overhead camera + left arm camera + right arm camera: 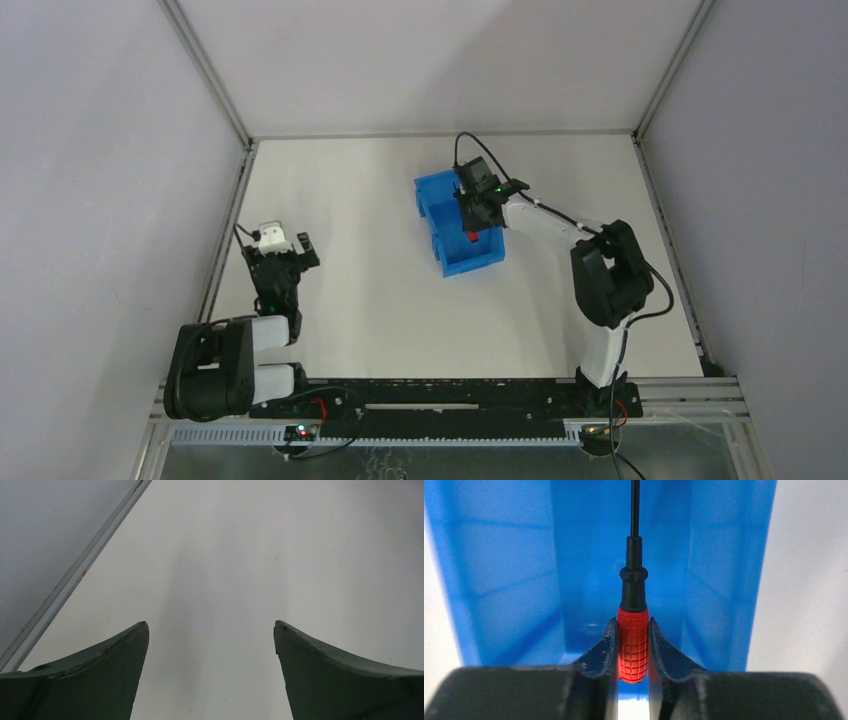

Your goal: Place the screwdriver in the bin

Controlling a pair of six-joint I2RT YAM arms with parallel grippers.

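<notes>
The right end effector (632,622) is gripping the screwdriver (633,587) by its handle over the bin (499,580), right of centre; the left end effector (211,626) is gaping wide at left.

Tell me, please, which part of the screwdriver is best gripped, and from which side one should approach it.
Grip the screwdriver by its red handle, coming from the butt end with a finger on each side. The handle is thick and cross-hatched, while the black shaft is very thin. The right end effector holds it just so, shaft pointing away into the bin.
</notes>
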